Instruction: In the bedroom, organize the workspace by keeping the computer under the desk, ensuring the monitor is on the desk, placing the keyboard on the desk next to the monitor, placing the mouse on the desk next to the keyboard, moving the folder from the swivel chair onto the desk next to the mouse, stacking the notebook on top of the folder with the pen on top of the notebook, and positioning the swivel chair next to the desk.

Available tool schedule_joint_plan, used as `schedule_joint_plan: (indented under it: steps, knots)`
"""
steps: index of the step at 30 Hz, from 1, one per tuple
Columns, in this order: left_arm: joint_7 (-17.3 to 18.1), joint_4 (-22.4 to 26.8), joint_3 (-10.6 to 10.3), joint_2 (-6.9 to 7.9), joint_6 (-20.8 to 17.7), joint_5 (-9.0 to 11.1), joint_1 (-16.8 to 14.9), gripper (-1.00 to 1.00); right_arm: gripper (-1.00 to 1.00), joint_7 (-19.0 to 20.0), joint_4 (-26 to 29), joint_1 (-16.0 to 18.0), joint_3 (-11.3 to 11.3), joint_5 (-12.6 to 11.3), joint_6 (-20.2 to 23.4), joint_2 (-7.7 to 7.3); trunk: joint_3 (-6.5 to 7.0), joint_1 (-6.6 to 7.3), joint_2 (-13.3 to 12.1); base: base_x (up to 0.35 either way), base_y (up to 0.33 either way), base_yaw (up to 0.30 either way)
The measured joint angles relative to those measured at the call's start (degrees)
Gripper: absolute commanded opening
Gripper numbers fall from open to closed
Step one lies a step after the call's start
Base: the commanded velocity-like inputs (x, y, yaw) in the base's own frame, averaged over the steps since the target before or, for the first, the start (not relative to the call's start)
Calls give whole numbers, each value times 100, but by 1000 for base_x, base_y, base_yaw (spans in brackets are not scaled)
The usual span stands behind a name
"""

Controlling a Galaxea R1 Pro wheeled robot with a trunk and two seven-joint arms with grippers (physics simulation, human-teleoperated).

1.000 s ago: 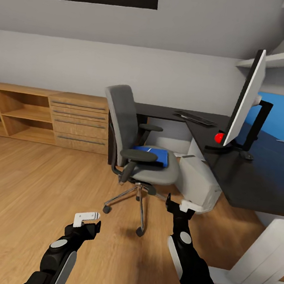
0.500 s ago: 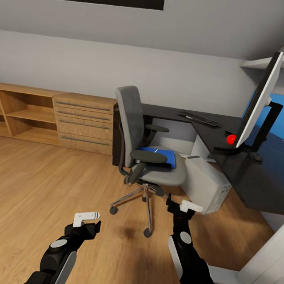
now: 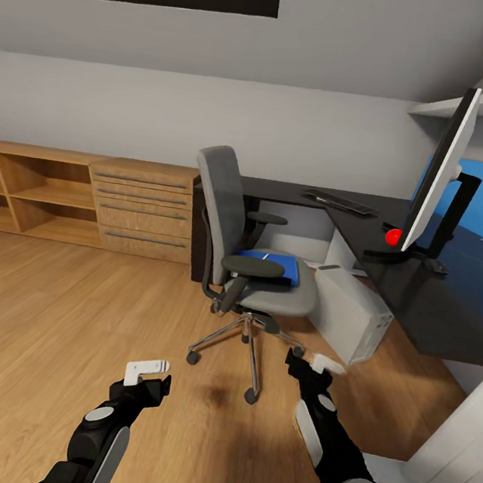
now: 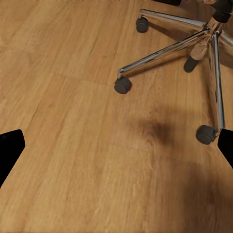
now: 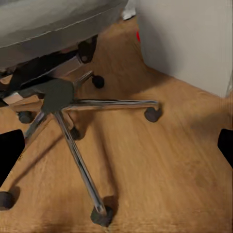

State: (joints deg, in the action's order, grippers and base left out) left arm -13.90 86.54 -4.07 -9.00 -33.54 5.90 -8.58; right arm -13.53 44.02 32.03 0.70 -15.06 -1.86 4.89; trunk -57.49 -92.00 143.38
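Left gripper [image 3: 150,371] and right gripper [image 3: 318,364] low over floor, jaws spread, empty, held clear for approach. Swivel chair [image 3: 248,258] just ahead, blue folder [image 3: 272,265] on seat. Beyond: desk [image 3: 418,291] carrying monitor [image 3: 438,181], keyboard [image 3: 340,202]; computer [image 3: 348,312] beneath.

One swivel chair [image 3: 251,254] stands by one black table [image 3: 425,292], with one blue folder [image 3: 272,266] on its seat. On the table are one monitor [image 3: 439,176], one keyboard [image 3: 340,202] and one red ball [image 3: 393,235]; one white computer case [image 3: 348,313] sits on the floor. One light-wood chest [image 3: 141,208] has four drawers, and two robot arms reach forward.
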Motion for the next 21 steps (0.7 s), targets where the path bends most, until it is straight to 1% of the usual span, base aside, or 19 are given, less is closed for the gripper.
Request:
schedule_joint_plan:
  steps: [2, 3, 4, 6, 7, 8, 11, 12, 14, 16, 17, 19, 21]
  knots:
    - [0, -1, 1, 0, 0, 0, 0, 100, 100, 316, -323, 376, -49, -739, 366, -198, 1, 0, 0, 0, 0, 0]
    - [0, -2, 3, 1, 0, 0, 0, 100, 100, 497, -708, 712, -71, -1162, 540, -381, 1, 0, 0, 0, 0, 0]
    - [-1, -2, 5, 2, 0, 0, 0, 100, 100, 744, -1354, 1242, -111, -1847, 769, -666, 1, 0, -1, 0, 0, 0]
    - [-4, -3, 3, 0, 2, -2, 0, 100, 100, 898, -1667, 1539, -140, -2342, 913, -839, 0, 0, 0, 0, 0, 0]
    - [-8, 1, -12, -5, 22, 0, 0, 100, 100, 1187, -2216, 1979, -185, -3877, 1187, -1103, 1, 0, 0, 0, 0, 0]
    - [-7, 0, -14, -5, 23, 0, 0, 100, 100, 1208, -2238, 2012, -185, -4072, 1204, -1133, 0, 0, 0, 0, 0, 0]
    - [-3, 1, -15, -6, 20, 4, 0, 100, 100, 1249, -2254, 2040, -186, -4230, 1222, -1155, 0, 0, 0, 0, 0, 0]
    - [5, 0, -19, -6, 21, 7, 0, 100, 100, 1451, -2264, 2058, -188, -4328, 1234, -1173, 0, 0, 0, 112, 0, 0]
    - [13, -1, -23, -6, 22, 11, 0, 100, 100, 1805, -2272, 2065, -189, -4350, 1233, -1187, 0, 2, 0, 211, 0, 0]
    - [16, -2, -24, -6, 19, 15, 0, 100, 100, 2043, -2274, 2066, -186, -4348, 1231, -1221, 0, 3, 0, 272, 0, 0]
    - [16, -4, -25, -6, 17, 15, 0, 100, 100, 2085, -2274, 2067, -185, -4346, 1231, -1240, 0, 3, 0, 271, 0, 0]
    - [17, -10, -25, -6, 10, 19, 0, 100, 100, 2201, -2275, 2066, -183, -4341, 1230, -1327, 0, 2, 0, 110, 0, 0]
    - [17, -11, -25, -6, 9, 23, 0, 100, 100, 2222, -2288, 2066, -182, -4343, 1227, -1347, 0, 1, 0, 88, 0, 0]
